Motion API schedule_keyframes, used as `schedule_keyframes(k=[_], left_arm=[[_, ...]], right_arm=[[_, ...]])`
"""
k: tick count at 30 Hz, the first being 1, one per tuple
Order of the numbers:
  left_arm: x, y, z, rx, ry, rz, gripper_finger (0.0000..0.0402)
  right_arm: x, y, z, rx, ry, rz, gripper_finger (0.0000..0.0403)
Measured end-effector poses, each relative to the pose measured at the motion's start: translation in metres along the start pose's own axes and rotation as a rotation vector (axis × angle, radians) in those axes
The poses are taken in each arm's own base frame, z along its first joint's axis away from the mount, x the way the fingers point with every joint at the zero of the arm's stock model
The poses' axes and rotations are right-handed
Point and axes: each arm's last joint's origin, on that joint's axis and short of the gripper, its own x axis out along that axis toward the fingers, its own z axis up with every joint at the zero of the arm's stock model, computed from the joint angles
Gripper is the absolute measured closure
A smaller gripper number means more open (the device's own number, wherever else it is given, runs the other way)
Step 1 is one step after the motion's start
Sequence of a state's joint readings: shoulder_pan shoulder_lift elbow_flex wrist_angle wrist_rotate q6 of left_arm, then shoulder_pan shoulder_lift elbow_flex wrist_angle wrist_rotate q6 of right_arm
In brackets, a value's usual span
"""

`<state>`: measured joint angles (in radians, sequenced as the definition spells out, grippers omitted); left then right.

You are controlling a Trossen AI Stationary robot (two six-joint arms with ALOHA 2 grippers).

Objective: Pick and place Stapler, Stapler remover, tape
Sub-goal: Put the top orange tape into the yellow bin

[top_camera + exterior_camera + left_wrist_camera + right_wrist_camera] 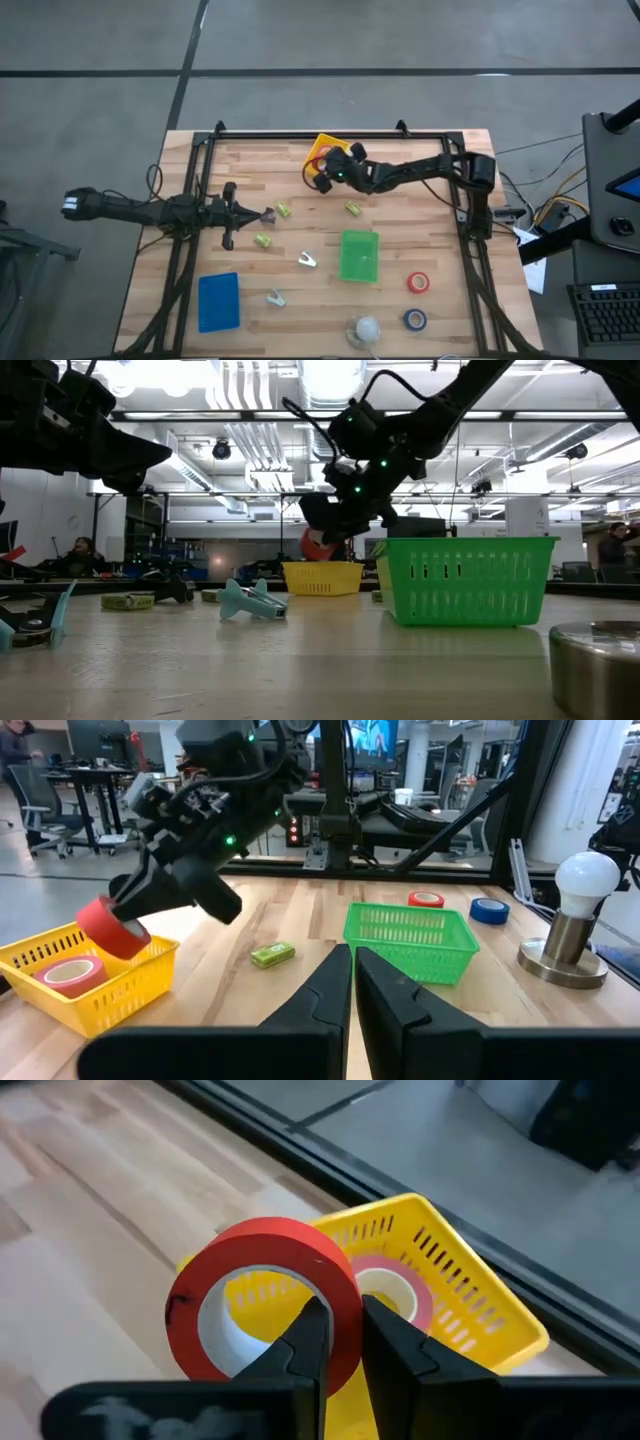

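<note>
My right gripper [338,1308] is shut on a red tape roll [262,1295] and hangs over the yellow basket [325,146] near the table's far edge. A second red roll [388,1292] lies inside that basket. Another red roll [418,283] and a dark blue roll [415,319] lie flat on the table near its right front corner. Small green staplers [283,210] and pale staple removers [307,260] lie mid-table. My left gripper [264,213] is shut and hovers left of centre, touching nothing. My right gripper pinches the red roll's ring wall [345,1295], one finger [308,1335] inside the hole and the other outside. The fingers slant down from the table's right. The roll is lifted clear and stands on edge above the yellow basket's rim [150,952].
A green basket [360,256] stands right of centre and a blue bin [219,301] sits near the front left. A lamp with a white bulb [365,329] stands at the near edge. A black frame rail [320,136] runs along the far edge.
</note>
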<state>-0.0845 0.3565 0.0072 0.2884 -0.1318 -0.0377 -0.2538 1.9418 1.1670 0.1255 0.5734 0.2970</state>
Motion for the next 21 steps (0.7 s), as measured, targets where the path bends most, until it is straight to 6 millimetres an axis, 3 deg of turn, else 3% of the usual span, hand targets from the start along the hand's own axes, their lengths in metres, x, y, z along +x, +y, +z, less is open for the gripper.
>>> schedule_keyframes(k=[7, 21], left_arm=[[0.0, 0.0, 0.0, 0.0, 0.0, 0.0, 0.0378], [0.0, 0.0, 0.0, 0.0, 0.001, 0.0, 0.0378]], right_arm=[[0.005, -0.002, -0.004, -0.027, 0.01, -0.112, 0.0355], [0.003, -0.001, -0.01, -0.03, 0.061, -0.042, 0.0332]])
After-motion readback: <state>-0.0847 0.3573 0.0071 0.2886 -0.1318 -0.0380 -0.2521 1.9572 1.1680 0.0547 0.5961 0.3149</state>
